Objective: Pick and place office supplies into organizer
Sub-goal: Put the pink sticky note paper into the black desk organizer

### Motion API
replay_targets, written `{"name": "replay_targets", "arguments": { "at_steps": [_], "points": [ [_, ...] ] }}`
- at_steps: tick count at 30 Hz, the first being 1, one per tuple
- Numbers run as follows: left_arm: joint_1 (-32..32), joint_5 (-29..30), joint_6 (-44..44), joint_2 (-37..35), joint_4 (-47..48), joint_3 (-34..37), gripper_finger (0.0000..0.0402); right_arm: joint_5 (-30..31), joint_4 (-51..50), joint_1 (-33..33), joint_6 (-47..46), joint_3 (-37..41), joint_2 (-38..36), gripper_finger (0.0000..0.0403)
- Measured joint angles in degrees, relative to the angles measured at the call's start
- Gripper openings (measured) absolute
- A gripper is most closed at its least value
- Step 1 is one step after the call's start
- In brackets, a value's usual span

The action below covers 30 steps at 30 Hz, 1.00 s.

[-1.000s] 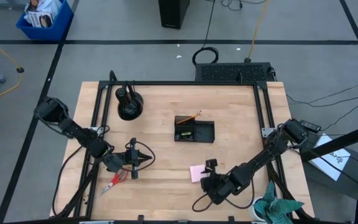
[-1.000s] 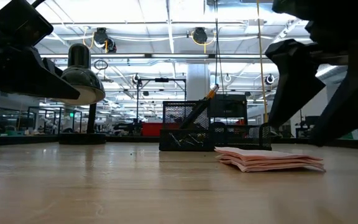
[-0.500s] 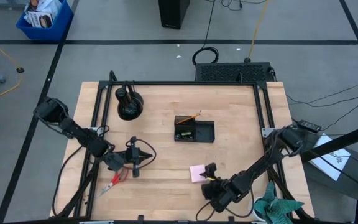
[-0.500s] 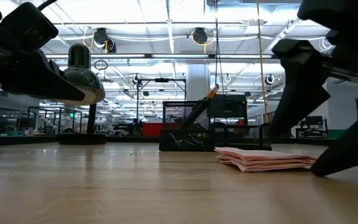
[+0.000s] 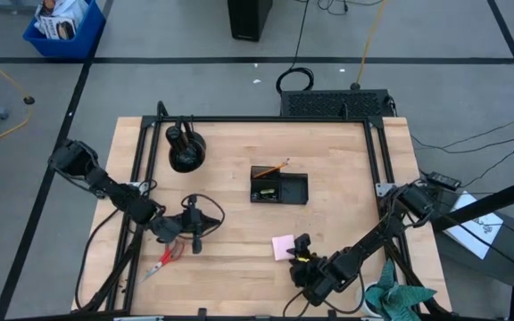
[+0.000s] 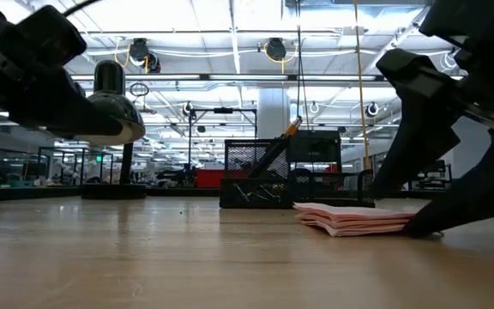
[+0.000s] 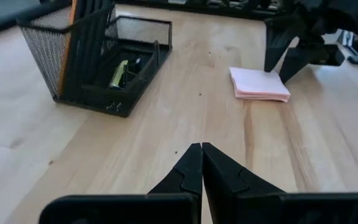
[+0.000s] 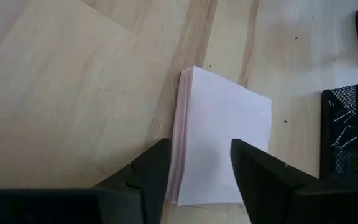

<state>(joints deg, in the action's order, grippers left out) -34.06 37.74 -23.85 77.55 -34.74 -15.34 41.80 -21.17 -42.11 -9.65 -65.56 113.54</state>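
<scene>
Right claw (image 8: 194, 168): I see its fingers parted astride the pink notepad's (image 8: 222, 134) edge, not clamped.
Pink notepad: desk (image 5: 346, 178), 5 o'clock of organizer (image 5: 279, 185).
Left claw (image 7: 201, 163): clenched, empty.

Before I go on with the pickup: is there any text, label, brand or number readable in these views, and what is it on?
No text can be read in any view.
pink notepad: top sheet blank, no print visible.
organizer: no label or brand visible on its mesh.
yellow-green tag inside the organizer: too small to tell any marking.
blue bin on the floor: printed items inside, too small and blurred to read.
</scene>
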Motion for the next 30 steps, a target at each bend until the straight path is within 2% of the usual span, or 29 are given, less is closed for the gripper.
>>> {"name": "replay_targets", "arguments": {
  "at_steps": [8,14,24,30],
  "points": [
    [3.96,-8.06,0.10,3.17,0.64,-4.83,0.0017,0.00,0.01,0.00,-0.11,0.06,0.04,0.0155],
    [5.97,-11.94,2.36,13.20,1.76,-13.57,0.0016,0.06,0.02,0.02,-0.13,0.06,0.04,0.0155],
    [11.09,-9.71,2.21,29.84,3.65,-28.17,0.0016,0.30,-0.24,0.20,-2.10,0.11,0.04,0.0156],
    [13.55,-13.30,-0.84,36.48,3.78,-32.70,0.0017,0.30,-0.26,0.22,-2.08,0.11,0.02,0.0156]
  ]
}}
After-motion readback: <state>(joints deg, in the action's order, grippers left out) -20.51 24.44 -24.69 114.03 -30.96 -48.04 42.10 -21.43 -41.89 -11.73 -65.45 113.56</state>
